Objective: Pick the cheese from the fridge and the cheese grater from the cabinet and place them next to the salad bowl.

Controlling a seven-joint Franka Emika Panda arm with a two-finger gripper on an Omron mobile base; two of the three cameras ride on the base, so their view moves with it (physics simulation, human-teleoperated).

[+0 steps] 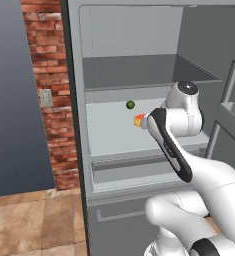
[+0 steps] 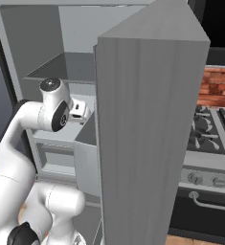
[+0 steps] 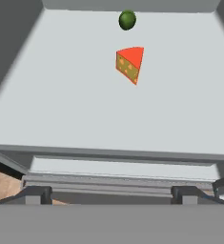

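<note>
Matt grey fridge (image 1: 139,130); rough red brick wall (image 1: 49,90).

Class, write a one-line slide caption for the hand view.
Open gripper faces the fridge shelf, where the cheese lies ahead, a small green ball beyond it.

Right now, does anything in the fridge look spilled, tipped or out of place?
Nothing stands out. The cheese lies flat on the shelf, apart from a small green ball behind it. No spill or damage shows.
</note>
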